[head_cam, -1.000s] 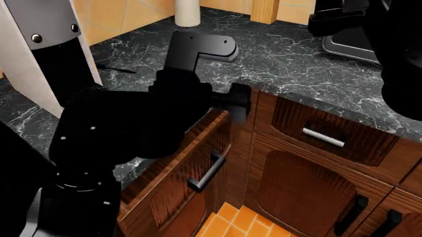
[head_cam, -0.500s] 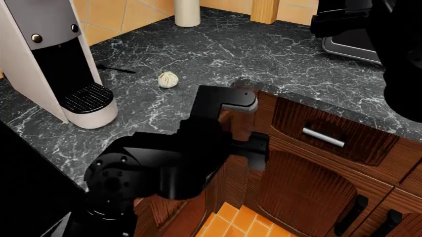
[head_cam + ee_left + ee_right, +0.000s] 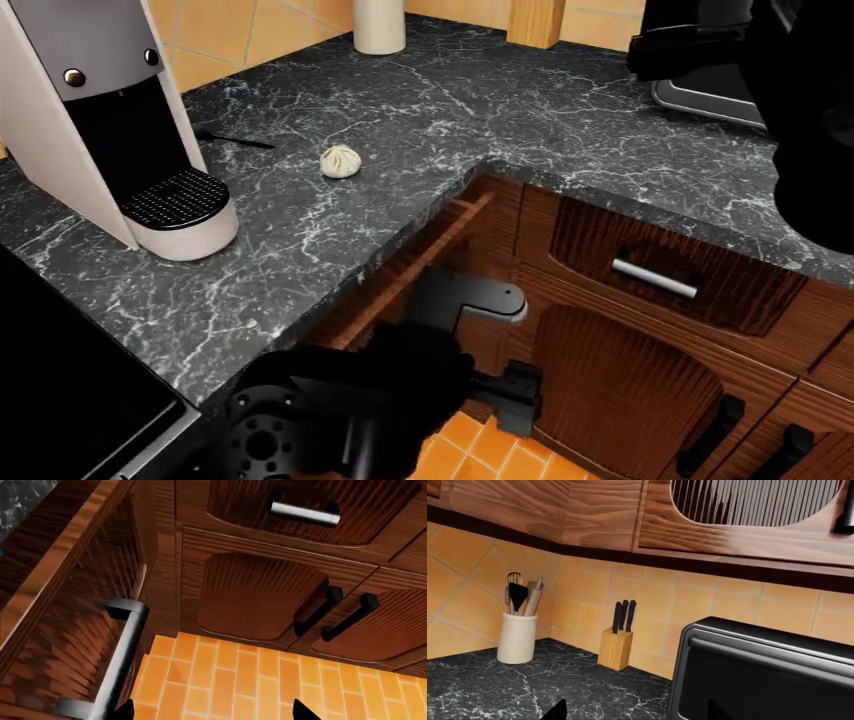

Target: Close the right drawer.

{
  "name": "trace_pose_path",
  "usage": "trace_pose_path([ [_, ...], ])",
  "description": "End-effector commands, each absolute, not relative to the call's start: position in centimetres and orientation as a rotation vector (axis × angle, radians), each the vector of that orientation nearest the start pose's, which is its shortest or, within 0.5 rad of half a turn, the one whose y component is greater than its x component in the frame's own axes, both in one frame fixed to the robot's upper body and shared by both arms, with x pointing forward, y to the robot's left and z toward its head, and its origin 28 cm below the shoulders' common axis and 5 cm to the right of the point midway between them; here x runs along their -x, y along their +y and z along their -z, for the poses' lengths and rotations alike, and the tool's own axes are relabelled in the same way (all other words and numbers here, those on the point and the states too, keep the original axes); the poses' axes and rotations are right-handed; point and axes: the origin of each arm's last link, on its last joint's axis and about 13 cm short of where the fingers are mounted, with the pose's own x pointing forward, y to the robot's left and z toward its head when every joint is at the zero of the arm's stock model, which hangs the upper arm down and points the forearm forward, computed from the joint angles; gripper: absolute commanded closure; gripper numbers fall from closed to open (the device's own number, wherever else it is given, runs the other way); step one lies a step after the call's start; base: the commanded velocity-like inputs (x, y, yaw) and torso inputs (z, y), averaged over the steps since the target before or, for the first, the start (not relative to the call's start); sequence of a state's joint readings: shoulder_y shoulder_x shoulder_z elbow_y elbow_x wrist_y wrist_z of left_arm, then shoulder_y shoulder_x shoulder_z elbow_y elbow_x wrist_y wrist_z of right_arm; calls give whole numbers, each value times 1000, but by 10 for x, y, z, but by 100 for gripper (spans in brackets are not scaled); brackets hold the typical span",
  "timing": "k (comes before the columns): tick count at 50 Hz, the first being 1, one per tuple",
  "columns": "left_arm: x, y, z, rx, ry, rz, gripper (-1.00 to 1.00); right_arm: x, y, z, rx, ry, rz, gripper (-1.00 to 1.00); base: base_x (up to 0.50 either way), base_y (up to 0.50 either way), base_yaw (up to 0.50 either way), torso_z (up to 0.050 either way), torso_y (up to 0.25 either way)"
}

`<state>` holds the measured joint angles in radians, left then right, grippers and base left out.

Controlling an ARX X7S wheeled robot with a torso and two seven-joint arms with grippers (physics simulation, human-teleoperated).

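The left drawer (image 3: 424, 255) sticks out a little from under the marble counter, its reddish-brown top edge showing. In the left wrist view its ribbed dark front (image 3: 73, 625) and bar handle (image 3: 123, 660) lie close beside the gripper. My left gripper (image 3: 212, 716) is open and empty, below counter level in front of the drawer front; the head view shows it too (image 3: 514, 388). My right gripper (image 3: 637, 716) is open and empty, raised over the back of the counter; its arm shows at the head view's upper right (image 3: 694, 40).
A smaller drawer front with a silver handle (image 3: 654, 278) and cabinet doors with black handles (image 3: 320, 611) face the corner. A coffee machine (image 3: 94, 110) and a dumpling (image 3: 342, 161) stand on the counter. A utensil crock (image 3: 517, 635), knife block (image 3: 615, 647) and black appliance (image 3: 760, 670) stand at the back.
My left arm has dropped from over the counter corner to below the counter edge, in front of the drawer. The drawer front now stands nearer the counter edge. The right arm has not moved.
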<state>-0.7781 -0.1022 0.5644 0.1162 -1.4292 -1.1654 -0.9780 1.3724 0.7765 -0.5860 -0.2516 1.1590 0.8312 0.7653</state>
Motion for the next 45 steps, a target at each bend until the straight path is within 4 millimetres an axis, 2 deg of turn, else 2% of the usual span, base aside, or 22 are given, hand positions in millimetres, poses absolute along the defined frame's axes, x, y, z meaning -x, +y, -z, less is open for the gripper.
trace_pose_path([
  [1,-233,87,-144,-11,708,501,-100,-283,-148,-344,174,-285,100,-100,0,0,0,0,0],
  [14,-226,86,-123,-25,758,498,-100,-282,-149,-343,172,-284,102,-100,0,0,0,0,0],
  [23,-242,89,-108,-38,790,449,-100,-282,-149,-343,171,-282,101,-100,0,0,0,0,0],
  [45,-262,96,-70,-38,904,347,-100,-282,-149,-342,166,-286,99,-100,0,0,0,0,0],
])
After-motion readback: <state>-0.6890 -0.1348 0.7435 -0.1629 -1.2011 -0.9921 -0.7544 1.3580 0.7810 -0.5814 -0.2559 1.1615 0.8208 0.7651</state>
